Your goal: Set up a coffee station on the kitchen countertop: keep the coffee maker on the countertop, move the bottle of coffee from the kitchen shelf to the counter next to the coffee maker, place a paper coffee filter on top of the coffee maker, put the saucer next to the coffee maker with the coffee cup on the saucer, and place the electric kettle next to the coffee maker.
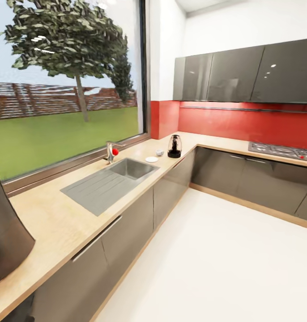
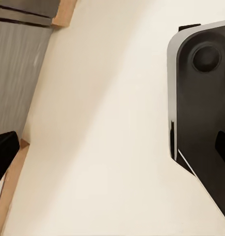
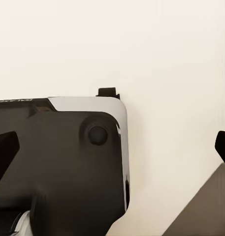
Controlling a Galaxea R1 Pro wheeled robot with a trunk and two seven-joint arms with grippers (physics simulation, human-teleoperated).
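Observation:
The kitchen countertop (image 1: 50, 214) runs along the window and turns the corner at the far end. At the near left edge of the head view stands the coffee maker (image 1: 6, 237), a dark rounded column cut off by the frame. Far down the counter, near the corner, the glass electric kettle (image 1: 174, 146) stands upright. The small white coffee cup (image 1: 159, 152) sits just left of it, and the white saucer (image 1: 151, 159) lies apart from the cup, closer to the sink. My left gripper (image 2: 112, 150) and right gripper (image 3: 112, 147) both hang open over the pale floor, holding nothing.
An inset steel sink (image 1: 132, 168) with a drainboard and a faucet (image 1: 111, 152) lies mid-counter. A hob (image 1: 281, 151) sits on the far right run under dark wall cabinets (image 1: 243, 74). The cream floor (image 1: 225, 264) stretches wide to the right. My black base (image 3: 58, 167) shows beneath the grippers.

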